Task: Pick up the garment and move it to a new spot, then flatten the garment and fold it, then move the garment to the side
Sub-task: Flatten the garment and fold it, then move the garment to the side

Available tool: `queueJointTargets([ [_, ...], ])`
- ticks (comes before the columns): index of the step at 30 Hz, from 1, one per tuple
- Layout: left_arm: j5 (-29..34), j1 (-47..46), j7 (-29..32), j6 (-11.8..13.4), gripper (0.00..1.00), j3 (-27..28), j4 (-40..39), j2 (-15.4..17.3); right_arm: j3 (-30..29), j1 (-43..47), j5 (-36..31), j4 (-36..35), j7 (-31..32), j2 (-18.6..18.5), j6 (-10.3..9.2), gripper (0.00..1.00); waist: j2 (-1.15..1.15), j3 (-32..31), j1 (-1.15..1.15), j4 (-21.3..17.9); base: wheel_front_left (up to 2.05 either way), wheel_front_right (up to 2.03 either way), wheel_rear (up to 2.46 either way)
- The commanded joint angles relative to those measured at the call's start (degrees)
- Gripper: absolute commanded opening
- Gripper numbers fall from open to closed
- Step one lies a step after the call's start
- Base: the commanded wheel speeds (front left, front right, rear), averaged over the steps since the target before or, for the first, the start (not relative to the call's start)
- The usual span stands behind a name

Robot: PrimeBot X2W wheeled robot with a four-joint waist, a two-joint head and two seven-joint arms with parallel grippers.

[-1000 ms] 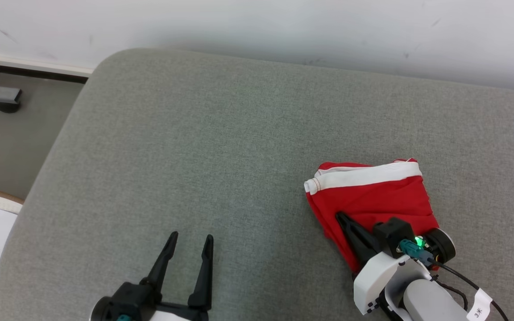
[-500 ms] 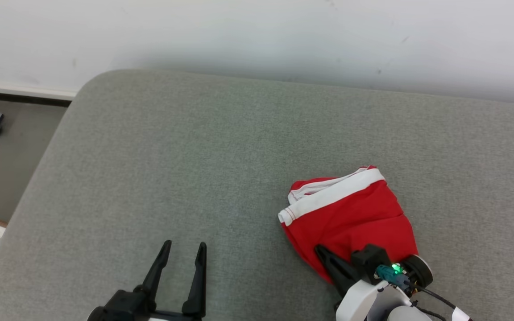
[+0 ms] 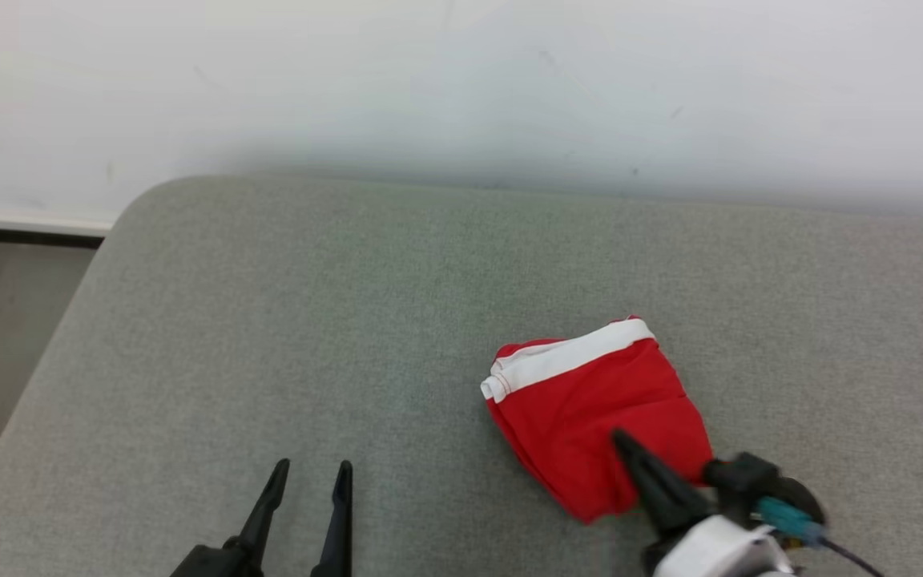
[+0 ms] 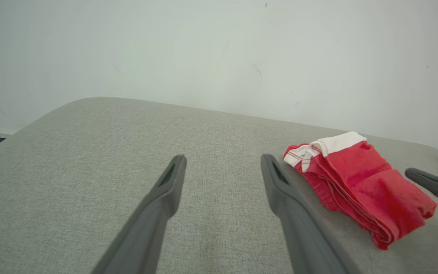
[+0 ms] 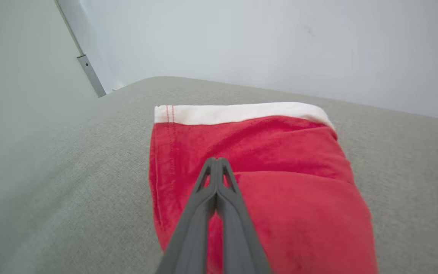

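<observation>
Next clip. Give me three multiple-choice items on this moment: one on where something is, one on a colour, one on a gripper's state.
1. Where does the garment lie?
A) on the grey cushion, to the right of the left gripper
B) on the floor
C) between the left gripper's fingers

2. What colour is the band along the garment's edge?
A) blue
B) white
C) black

3. How do the fingers of the right gripper stand?
A) spread wide
B) clamped on a bottle
C) closed together

Key: 1 A, it rests on the cushion in the head view; 2 B, the strip is white against red cloth; 3 C, no gap shows between them in the right wrist view.
</observation>
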Motion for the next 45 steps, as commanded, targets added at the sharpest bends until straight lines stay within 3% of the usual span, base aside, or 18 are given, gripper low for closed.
queueJointTargets([
  [1,0.58,1.07,0.01,-0.23,1.00,0.59,-0.05,0.19,-1.86,2.08,0.15,-1.41,-0.63,-1.64,0.00,0.02,0.00,-1.13,0.00,-0.44,0.00,0.00,0.00],
  [4,1.17,2.02,0.01,-0.39,1.00,1.39,-0.01,0.19,-7.03,5.46,-0.26,-4.71,-0.95,-3.86,0.00,0.10,0.00,-2.59,0.00,-1.04,0.00,0.00,0.00],
  [6,1.33,2.72,0.01,-0.60,1.00,1.98,-0.01,0.19,-10.45,7.77,-0.73,-6.61,-0.94,-5.38,0.00,0.20,0.00,-3.52,0.00,-1.57,0.00,0.00,0.00],
  [8,1.70,3.30,0.01,-0.76,1.00,2.42,-0.08,0.19,-13.75,9.90,-2.00,-8.02,-1.12,-6.95,0.00,0.49,0.00,-4.30,0.00,-2.07,0.00,0.00,0.00],
  [9,1.83,3.58,0.01,-0.84,1.00,2.58,-0.10,0.18,-15.51,11.02,-2.29,-8.60,-1.37,-7.28,0.00,0.89,0.00,-4.76,0.00,-2.30,0.00,0.00,0.00],
  [10,1.95,3.95,0.01,-0.78,1.00,2.73,-0.01,0.18,-17.23,12.13,-2.44,-8.99,-1.45,-7.45,0.00,1.00,0.00,-5.26,0.00,-2.53,0.00,0.00,0.00],
  [16,2.29,5.27,0.01,-1.28,1.00,4.04,-0.14,0.19,-26.81,16.80,-6.18,-9.90,-3.85,-7.48,0.00,1.00,0.00,-6.66,0.00,-4.28,0.00,0.00,0.00],
  [20,2.50,5.85,0.02,-1.68,1.00,4.50,0.10,0.19,-29.78,18.77,-8.84,-8.74,-4.97,-7.05,0.00,1.00,0.00,-7.46,0.00,-5.25,0.00,0.00,0.00],
  [27,2.20,5.84,0.02,-1.99,1.00,4.37,0.28,0.19,-31.88,19.84,-10.98,-5.71,-5.97,-5.82,-0.01,1.00,0.00,-7.90,0.00,-5.97,0.00,0.00,0.00],
  [32,2.26,5.31,0.02,-1.92,1.00,4.11,-0.18,0.19,-29.42,17.17,-5.53,-6.25,-5.23,-4.91,-0.01,1.00,0.00,-7.02,0.00,-6.20,0.00,0.00,0.00],
  [35,2.74,4.90,0.02,-2.13,1.00,3.63,-0.10,0.19,-26.69,13.88,3.41,-8.22,0.82,-5.39,-0.01,1.00,0.00,-5.98,0.00,-6.05,0.00,0.00,0.00],
  [37,2.89,4.21,0.02,-2.47,1.00,3.04,0.04,0.19,-24.91,10.74,8.41,-10.60,6.06,-7.87,-0.02,1.00,0.00,-5.23,0.00,-5.45,0.00,0.00,0.00],
  [45,1.62,-0.04,0.02,-2.74,1.00,-0.18,0.62,0.20,-18.44,-1.24,24.09,-12.32,32.77,-14.54,-0.04,1.00,0.00,-0.97,0.00,-0.12,0.00,0.00,0.00],
])
